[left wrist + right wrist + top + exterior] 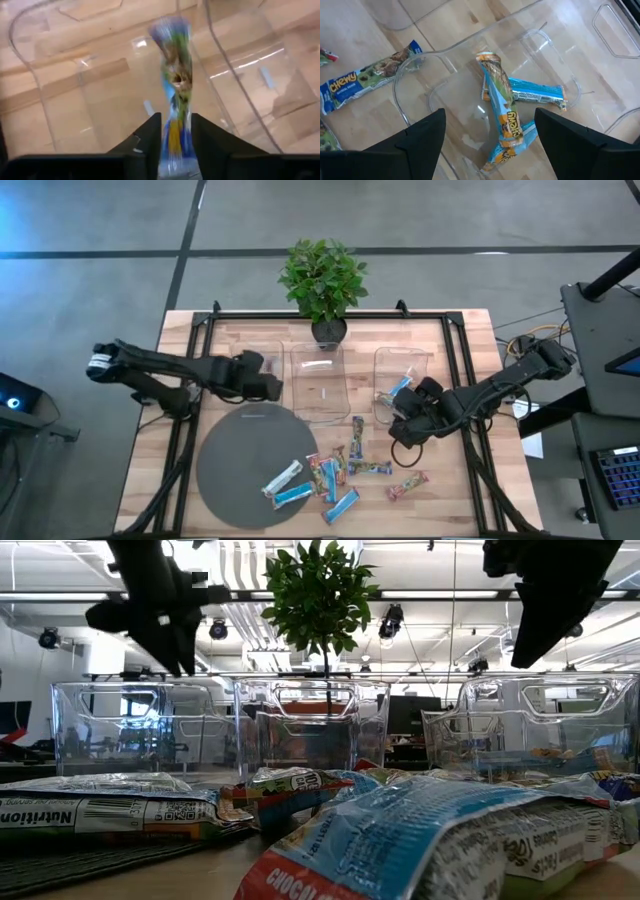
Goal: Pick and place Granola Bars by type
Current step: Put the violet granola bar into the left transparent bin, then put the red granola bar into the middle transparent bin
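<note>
My left gripper [175, 145] is shut on a multicoloured blue-green-yellow granola bar [175, 75] and hovers over the left clear tray [75, 85]; in the high view the left gripper [264, 383] sits at that tray's near-right side. My right gripper [490, 120] is open above the right clear tray [400, 385], touching nothing. Three bars [502, 112] lie in that tray, one across the other two. The remaining bars lie in a loose pile [330, 470] on the table's near middle, some on the dark round mat [240, 455]. My left gripper pinches one end of the multicoloured bar [174, 131] between its two fingers [149, 137]. The rest of the bar juts forward past the fingertips, lifted clear above the tray floor. The bar shows blurred.
An empty-looking middle clear tray [320, 380] stands between the other two. A potted plant [322, 280] stands at the far edge behind it. One blue "Chewy" bar [365, 80] lies on the wood just outside the right tray. A black frame runs along the table's sides.
</note>
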Action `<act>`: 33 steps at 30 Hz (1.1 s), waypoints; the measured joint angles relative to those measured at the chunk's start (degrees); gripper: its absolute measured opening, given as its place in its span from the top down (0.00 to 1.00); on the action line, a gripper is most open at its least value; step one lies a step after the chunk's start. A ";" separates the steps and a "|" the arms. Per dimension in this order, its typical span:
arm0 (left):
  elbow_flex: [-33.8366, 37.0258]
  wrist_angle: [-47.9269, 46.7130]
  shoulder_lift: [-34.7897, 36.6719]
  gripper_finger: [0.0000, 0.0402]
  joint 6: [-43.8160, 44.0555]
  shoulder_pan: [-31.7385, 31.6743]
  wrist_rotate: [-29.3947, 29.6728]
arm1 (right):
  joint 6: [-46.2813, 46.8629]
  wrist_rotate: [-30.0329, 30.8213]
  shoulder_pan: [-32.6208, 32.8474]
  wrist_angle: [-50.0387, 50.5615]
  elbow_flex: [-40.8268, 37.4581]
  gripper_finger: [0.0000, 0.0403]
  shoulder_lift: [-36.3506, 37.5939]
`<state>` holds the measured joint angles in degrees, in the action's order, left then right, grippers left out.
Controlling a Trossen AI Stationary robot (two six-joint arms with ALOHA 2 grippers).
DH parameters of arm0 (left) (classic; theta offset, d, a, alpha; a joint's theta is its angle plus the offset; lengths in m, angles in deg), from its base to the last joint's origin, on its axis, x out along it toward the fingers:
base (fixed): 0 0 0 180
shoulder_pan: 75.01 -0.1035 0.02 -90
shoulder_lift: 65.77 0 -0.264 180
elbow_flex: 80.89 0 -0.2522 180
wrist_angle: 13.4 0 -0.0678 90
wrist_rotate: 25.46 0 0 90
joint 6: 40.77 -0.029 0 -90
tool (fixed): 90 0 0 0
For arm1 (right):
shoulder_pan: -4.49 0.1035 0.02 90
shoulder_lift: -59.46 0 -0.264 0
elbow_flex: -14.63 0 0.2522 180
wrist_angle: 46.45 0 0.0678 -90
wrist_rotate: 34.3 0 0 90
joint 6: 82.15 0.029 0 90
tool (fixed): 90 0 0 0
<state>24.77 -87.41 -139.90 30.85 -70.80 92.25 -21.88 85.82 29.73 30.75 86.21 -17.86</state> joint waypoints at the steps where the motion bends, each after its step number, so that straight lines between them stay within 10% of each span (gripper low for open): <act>1: 0.70 0.49 0.00 0.75 -0.08 -0.47 -0.20 | 0.53 -0.02 0.00 0.02 0.00 0.27 0.00; 14: -5.45 13.85 2.34 0.62 -7.71 14.00 -8.20 | -4.31 -1.11 -0.06 0.13 0.00 0.27 0.00; 25: -5.64 20.71 -3.94 0.62 6.93 28.33 -7.48 | -10.41 -2.74 -2.36 -2.05 -0.20 0.27 0.00; 33: -5.63 21.05 -9.47 0.62 12.52 29.63 -8.12 | -13.14 -15.12 -3.99 -9.63 -1.51 0.27 -0.15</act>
<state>19.14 -66.36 -149.37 43.37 -41.17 84.13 -35.02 70.71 25.74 21.12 84.71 -18.00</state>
